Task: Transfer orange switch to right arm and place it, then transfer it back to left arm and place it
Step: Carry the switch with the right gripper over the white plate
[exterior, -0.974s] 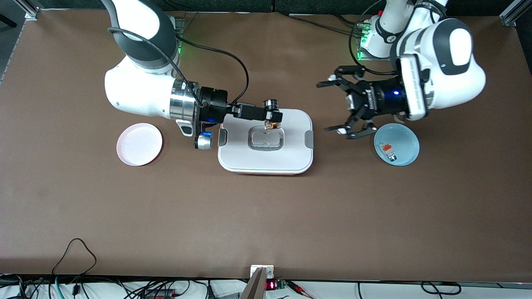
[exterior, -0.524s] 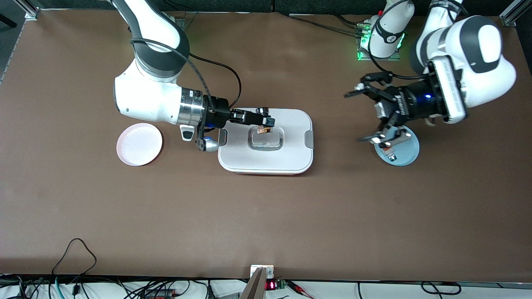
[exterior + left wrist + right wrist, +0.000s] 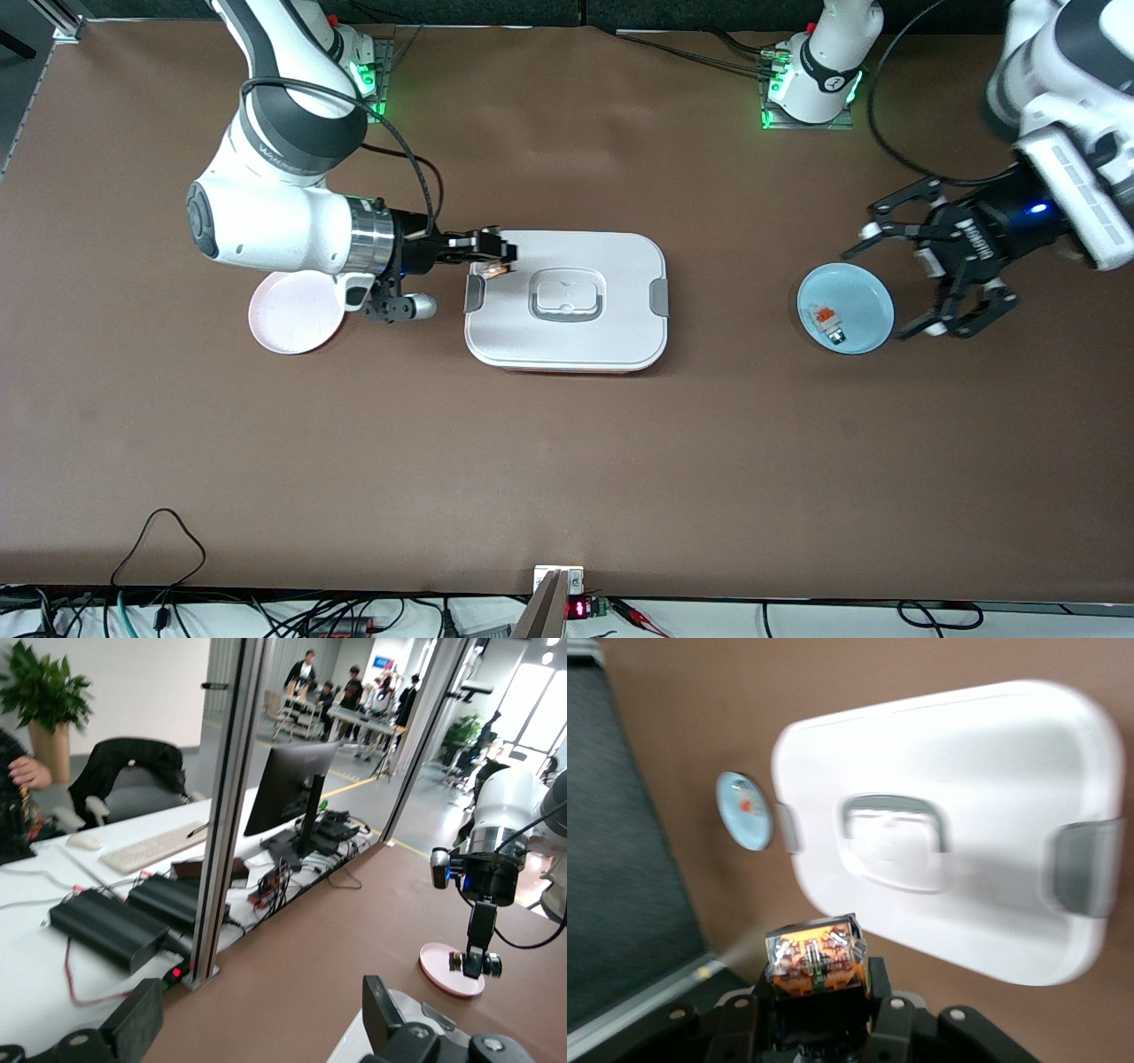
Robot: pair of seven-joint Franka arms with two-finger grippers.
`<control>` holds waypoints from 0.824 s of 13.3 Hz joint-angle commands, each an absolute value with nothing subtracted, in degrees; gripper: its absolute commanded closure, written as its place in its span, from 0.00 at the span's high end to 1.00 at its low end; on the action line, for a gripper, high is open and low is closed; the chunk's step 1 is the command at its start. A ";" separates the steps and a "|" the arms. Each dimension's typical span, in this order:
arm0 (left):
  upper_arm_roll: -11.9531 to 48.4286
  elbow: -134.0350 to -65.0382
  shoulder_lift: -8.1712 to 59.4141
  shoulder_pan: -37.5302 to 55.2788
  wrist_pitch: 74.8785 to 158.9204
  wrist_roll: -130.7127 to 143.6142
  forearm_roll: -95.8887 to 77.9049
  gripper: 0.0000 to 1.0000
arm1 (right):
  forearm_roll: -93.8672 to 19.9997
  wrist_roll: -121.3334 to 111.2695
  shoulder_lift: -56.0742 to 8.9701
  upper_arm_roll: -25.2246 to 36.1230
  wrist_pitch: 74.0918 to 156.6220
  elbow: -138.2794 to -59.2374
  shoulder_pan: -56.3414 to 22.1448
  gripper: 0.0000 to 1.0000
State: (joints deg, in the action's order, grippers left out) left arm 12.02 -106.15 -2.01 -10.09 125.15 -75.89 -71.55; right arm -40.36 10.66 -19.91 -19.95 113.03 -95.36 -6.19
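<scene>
The fingers of the right gripper [image 3: 494, 257] are pinched shut on the orange switch [image 3: 493, 268], which is held up in the air over the edge of the box [image 3: 567, 346] at the right arm's end. In the right wrist view the orange switch [image 3: 815, 955] is seen squeezed between the dark fingers [image 3: 740, 1019], with its orange block on show, and the box [image 3: 992, 780] is seen with its grey handle [image 3: 895, 819]. The box is set in the middle of the brown table [image 3: 567, 478]. A pink plate [image 3: 288, 321] is found beside the box, toward the right arm's end of the table, partly hidden by the right arm. The fingers of the left gripper [image 3: 917, 279] are spread wide and nothing is held in them; this gripper is kept up over the table just beside the blue plate [image 3: 864, 292]. A small white-and-grey part [image 3: 830, 324] with an orange patch is seen lying in the blue plate
</scene>
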 commanded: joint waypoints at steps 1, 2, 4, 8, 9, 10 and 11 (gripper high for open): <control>7.93 -109.68 -6.93 -9.67 122.26 -66.40 -62.36 0.99 | -37.01 3.45 -16.70 -20.48 108.92 -99.49 -1.86 0.24; 6.95 -109.77 -7.47 -9.41 121.99 -61.22 -57.36 0.99 | -36.04 0.82 -16.35 -20.48 107.07 -99.67 -0.28 0.24; 5.89 -109.51 -8.35 -8.88 120.94 -49.55 -45.42 0.99 | -32.63 -3.58 -16.35 -20.48 103.99 -99.93 2.18 0.24; 0.45 -107.15 -10.63 -6.24 109.72 -29.13 -25.99 0.99 | -25.43 -14.65 -15.12 -20.57 102.66 -103.27 6.49 0.24; -1.47 -106.70 -10.72 -5.02 106.21 -25.09 -21.32 0.99 | -21.57 -18.07 -14.60 -20.57 102.66 -103.62 6.85 0.24; -4.10 -105.57 -10.55 -2.66 103.21 -21.05 -17.70 0.99 | -17.88 -21.41 -14.42 -20.57 102.57 -103.88 7.03 0.24; -4.48 -105.21 -10.46 -1.77 101.53 -18.05 -12.79 0.99 | -16.10 -23.79 -14.33 -20.57 102.48 -104.41 7.90 0.24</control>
